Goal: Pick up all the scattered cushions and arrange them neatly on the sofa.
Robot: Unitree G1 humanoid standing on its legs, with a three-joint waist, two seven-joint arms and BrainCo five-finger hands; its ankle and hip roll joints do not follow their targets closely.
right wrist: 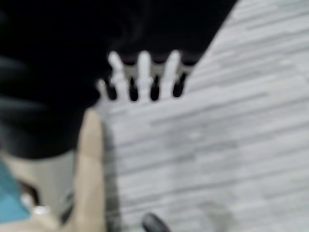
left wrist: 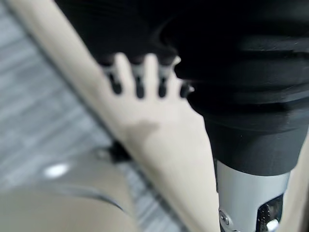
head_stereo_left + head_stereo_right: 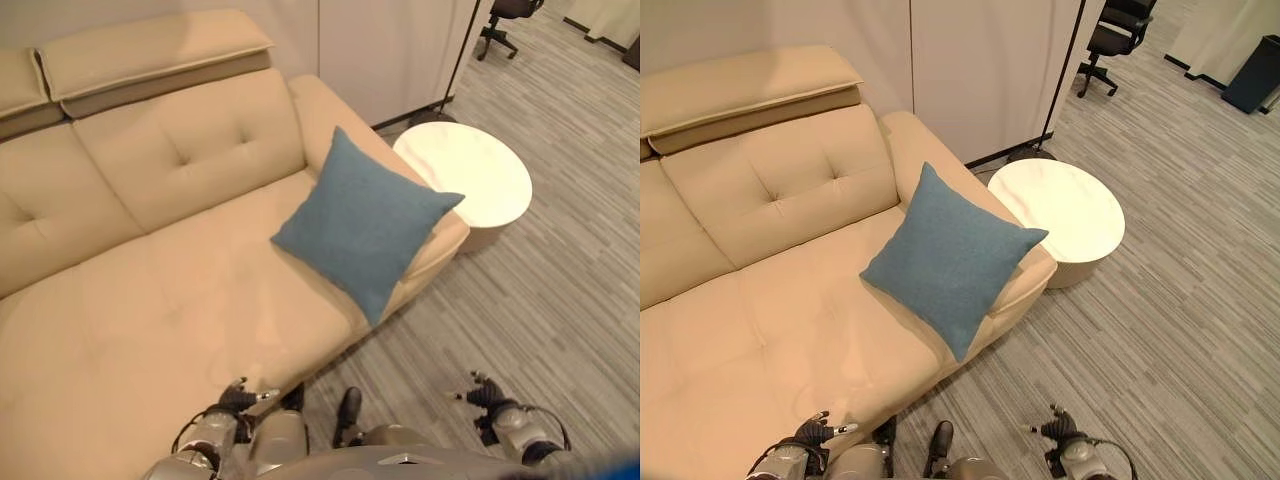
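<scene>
Cream sofa with 1 blue cushion propped against its arm; left hand, right hand low, fingers relaxed, empty. Next: probably locating remaining cushions.

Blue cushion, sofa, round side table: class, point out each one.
Blue cushion (image 3: 362,225): left eye view, middle of its face.
Sofa (image 3: 150,300): left eye view, bare seat.
Round side table (image 3: 1065,205): right eye view, bare top.

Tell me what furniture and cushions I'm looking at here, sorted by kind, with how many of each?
Blue cushion, leaning on the sofa's armrest: 1
Cream sofa: 1
Round white side table: 1
Black office chair, at the far end of the room: 1
Total: 4
</scene>
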